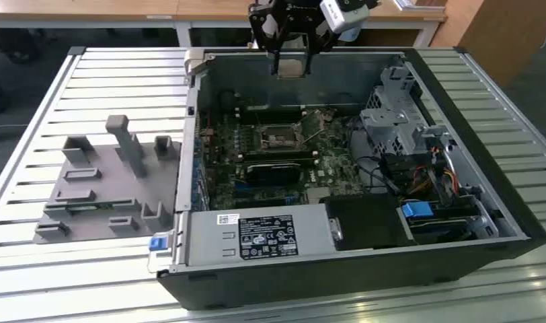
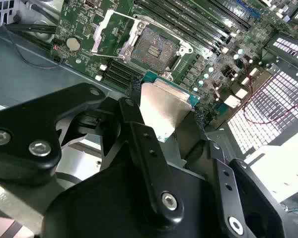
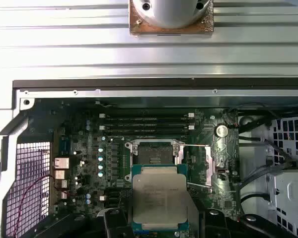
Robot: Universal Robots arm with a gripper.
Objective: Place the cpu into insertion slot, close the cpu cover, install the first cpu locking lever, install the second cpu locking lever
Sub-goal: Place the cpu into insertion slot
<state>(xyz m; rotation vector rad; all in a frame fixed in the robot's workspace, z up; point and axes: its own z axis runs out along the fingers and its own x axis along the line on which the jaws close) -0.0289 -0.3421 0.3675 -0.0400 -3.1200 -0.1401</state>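
Exterior view: gripper (image 1: 291, 62), clamped on the cpu (image 1: 289, 70), hangs over the computer case (image 1: 345, 276) at 12 o'clock from the exposed insertion slot (image 1: 278, 138).

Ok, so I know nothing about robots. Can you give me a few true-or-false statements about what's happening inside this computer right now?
1. The claw grips the cpu by its edges. True.
2. The cpu sits in the insertion slot. False: it is held in the air, and the slot's dark centre is bare.
3. The cpu cover is shut over the slot. False: it is swung open to one side.
4. The computer case lies open, with its green board showing. True.
5. A grey holder lies on the exterior view's right of the case. False: it lies on that view's left.
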